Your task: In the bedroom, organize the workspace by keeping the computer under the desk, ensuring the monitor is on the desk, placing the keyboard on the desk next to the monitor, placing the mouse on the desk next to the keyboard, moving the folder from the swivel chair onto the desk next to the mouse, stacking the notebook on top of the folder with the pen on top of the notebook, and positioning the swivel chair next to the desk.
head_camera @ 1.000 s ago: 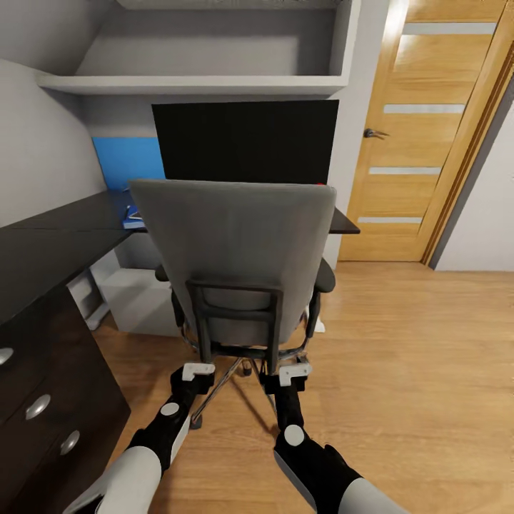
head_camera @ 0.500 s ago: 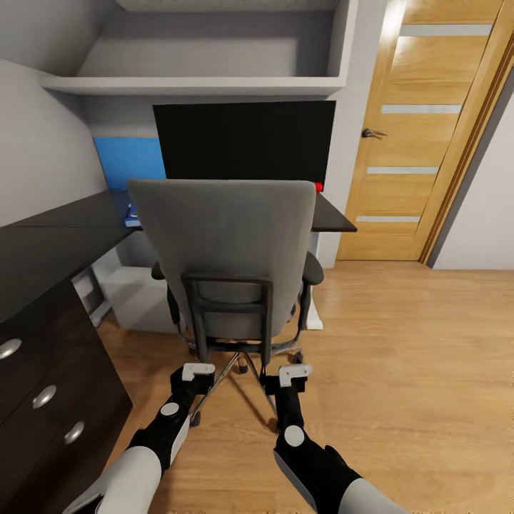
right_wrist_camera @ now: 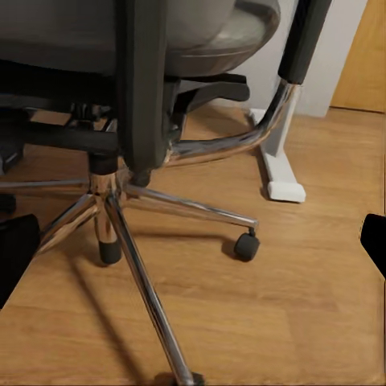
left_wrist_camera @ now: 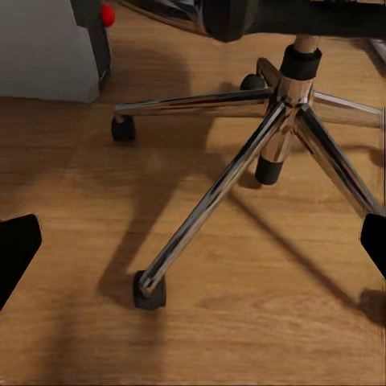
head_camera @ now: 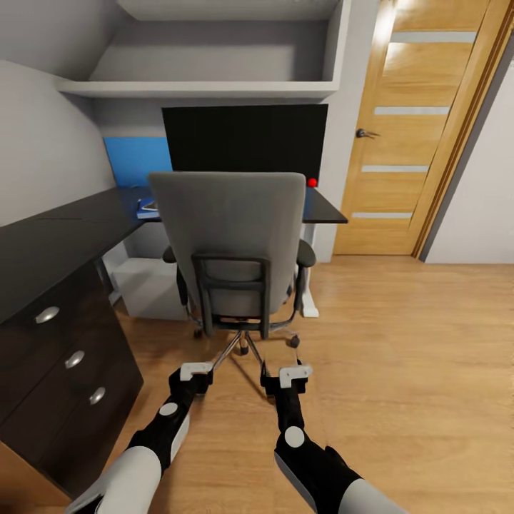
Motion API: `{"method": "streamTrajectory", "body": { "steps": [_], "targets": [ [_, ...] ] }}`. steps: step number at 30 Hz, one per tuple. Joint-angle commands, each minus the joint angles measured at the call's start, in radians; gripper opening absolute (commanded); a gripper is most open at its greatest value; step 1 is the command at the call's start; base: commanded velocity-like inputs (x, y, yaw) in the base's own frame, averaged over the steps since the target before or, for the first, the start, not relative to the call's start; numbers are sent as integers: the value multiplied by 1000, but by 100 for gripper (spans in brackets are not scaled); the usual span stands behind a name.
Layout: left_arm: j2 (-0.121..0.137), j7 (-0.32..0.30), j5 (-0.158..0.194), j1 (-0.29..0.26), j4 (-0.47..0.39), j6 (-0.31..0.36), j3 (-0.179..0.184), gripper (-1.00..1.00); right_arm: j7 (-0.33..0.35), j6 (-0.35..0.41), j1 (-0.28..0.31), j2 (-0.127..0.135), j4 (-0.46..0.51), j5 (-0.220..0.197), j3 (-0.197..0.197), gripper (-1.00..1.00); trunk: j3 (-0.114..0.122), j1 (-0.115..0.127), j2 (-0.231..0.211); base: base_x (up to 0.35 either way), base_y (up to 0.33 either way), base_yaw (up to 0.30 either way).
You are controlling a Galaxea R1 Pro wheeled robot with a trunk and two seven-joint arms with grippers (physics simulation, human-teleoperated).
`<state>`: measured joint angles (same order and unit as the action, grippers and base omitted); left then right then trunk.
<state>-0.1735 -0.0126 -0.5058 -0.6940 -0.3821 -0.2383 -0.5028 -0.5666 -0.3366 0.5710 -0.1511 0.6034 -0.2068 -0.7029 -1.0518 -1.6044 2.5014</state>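
Observation:
The grey swivel chair [head_camera: 228,232] stands with its back to me, in front of the black desk [head_camera: 325,210]. A black monitor [head_camera: 245,143] stands on the desk behind it. A small red object [head_camera: 312,183] lies on the desk at the right of the backrest, and a flat blue item [head_camera: 148,208] at its left. A grey box [head_camera: 146,285] sits under the desk. My left gripper [head_camera: 194,371] and right gripper [head_camera: 285,375] hang open and empty above the floor, short of the chair's chrome base [left_wrist_camera: 281,104]. The backrest hides the seat and the desk's middle.
A dark drawer unit [head_camera: 64,350] with silver cup-shaped handles stands close at the left. A wooden door [head_camera: 421,135] is at the back right. Bare wood floor [head_camera: 400,357] stretches to the right. The desk's white foot [right_wrist_camera: 285,189] sits beside a chair caster [right_wrist_camera: 246,245].
The whole view has pulled back and shifted. The chair now looks smaller and stands farther from both grippers. More of the drawer unit shows at the left.

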Motion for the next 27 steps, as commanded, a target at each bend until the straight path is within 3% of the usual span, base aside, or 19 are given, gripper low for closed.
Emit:
{"method": "streamTrajectory", "body": {
  "steps": [1,6,15,23,27],
  "targets": [
    [-1,-2,10,-1,0,-4,-8,100,-6,-5,1,1,0,-10,-7,100,-1,1,0,-327,0,0],
    [-1,-3,63,-1,0,-4,-7,100,-6,-5,1,1,-2,-10,-7,100,-1,1,0,-324,0,0],
    [17,-2,77,-1,0,-5,-6,100,-6,-5,2,1,-36,-11,-5,100,-1,1,0,-305,0,0],
    [29,-1,89,-1,33,-9,-9,100,6,-43,2,0,-108,-19,-1,100,3,1,0,-71,0,0],
    [42,10,139,-1,45,-23,-13,100,8,-65,2,1,-126,-20,0,100,18,3,-1,-10,0,0]
  ]
}}
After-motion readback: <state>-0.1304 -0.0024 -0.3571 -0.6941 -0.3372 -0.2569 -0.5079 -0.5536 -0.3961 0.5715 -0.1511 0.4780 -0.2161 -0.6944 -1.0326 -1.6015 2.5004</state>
